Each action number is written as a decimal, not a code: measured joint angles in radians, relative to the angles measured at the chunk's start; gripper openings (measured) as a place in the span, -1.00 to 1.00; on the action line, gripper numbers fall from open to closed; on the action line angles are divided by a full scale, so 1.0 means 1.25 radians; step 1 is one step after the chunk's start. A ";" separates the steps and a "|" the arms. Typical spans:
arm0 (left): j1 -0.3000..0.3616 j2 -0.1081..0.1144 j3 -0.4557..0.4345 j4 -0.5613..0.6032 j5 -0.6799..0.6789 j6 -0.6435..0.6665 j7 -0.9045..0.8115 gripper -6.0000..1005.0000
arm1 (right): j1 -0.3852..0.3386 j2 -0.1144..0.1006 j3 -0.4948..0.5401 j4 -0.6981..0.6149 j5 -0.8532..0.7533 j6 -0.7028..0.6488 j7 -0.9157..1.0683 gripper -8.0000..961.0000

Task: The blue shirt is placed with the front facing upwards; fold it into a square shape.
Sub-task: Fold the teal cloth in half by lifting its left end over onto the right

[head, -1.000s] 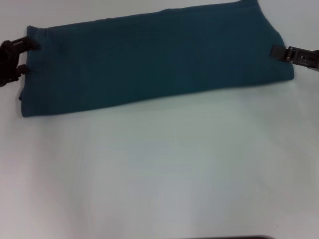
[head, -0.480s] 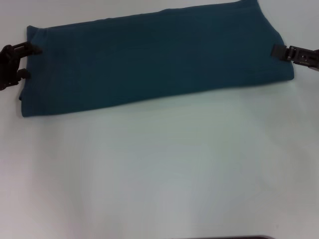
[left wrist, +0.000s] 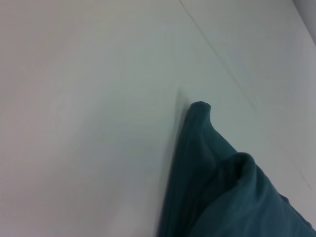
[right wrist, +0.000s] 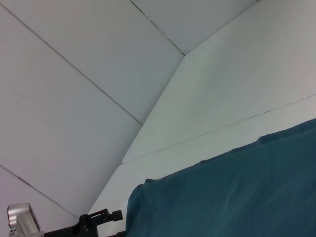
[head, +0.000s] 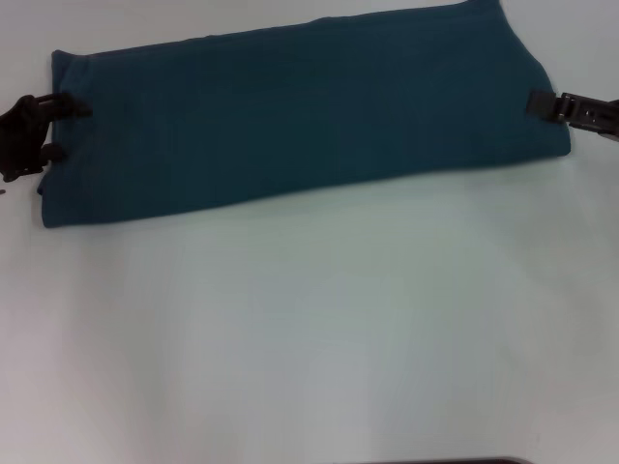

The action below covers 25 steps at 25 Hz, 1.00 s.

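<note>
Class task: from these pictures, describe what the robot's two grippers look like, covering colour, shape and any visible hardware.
The left gripper is black, with two slim prong-like fingers on a chunky black body; the right wrist view shows a silvery metal block behind it. The right gripper is dark too, a narrow flat bar with small pale screw-like spots. No cables or markings show.

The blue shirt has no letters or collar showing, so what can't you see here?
- Blue shirt front: head view, letters and collar folded under.
- Shirt's top corner: cut off by the head view's upper edge.
- Right claw: one tip shows; whether it pinches, unclear.
- Left claw: absent from its wrist view.
</note>
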 joint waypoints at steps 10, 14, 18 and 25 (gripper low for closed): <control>0.022 0.023 -0.046 -0.087 -0.035 0.115 -0.013 0.58 | -0.004 0.000 0.009 0.000 0.001 -0.001 0.000 0.87; 0.010 0.062 -0.037 -0.067 -0.018 0.155 -0.037 0.58 | -0.003 -0.001 0.006 0.000 0.000 -0.001 0.000 0.87; -0.033 0.122 -0.027 -0.012 0.043 0.207 -0.072 0.58 | -0.004 -0.004 0.006 0.000 0.000 -0.001 0.000 0.87; -0.089 0.138 -0.024 -0.018 0.144 0.211 -0.107 0.58 | -0.004 -0.007 0.004 0.000 0.000 -0.001 0.000 0.87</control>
